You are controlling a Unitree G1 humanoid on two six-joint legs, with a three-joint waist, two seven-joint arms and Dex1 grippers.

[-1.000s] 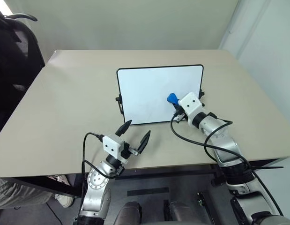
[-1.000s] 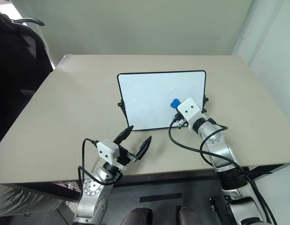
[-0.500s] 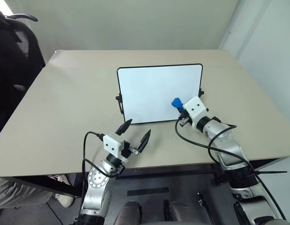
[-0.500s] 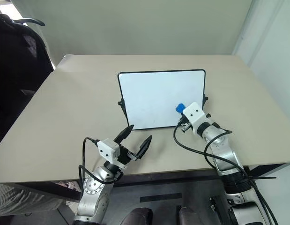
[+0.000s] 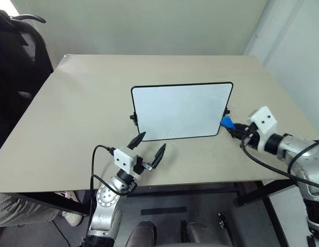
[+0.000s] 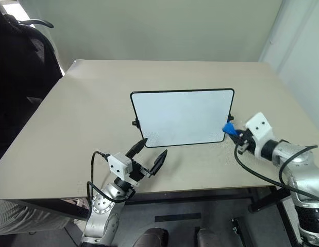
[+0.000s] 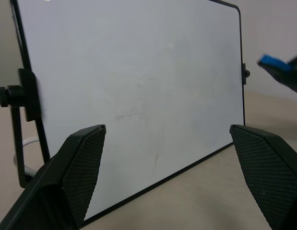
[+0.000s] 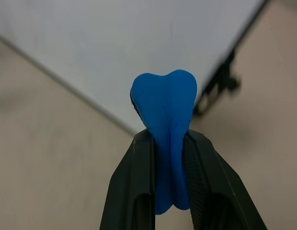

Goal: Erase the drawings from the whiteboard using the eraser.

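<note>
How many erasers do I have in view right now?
1. The blue eraser is pinched in the right hand, just off the whiteboard's right edge. None lies on the table.

A beige table [image 5: 71, 118] carries the whiteboard [image 5: 180, 110], which stands propped near the table's middle.

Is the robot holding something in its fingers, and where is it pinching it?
Yes. The right gripper pinches the blue eraser by its lower end, between its two fingers; the rounded top sticks out. The left gripper is open and holds nothing.
</note>
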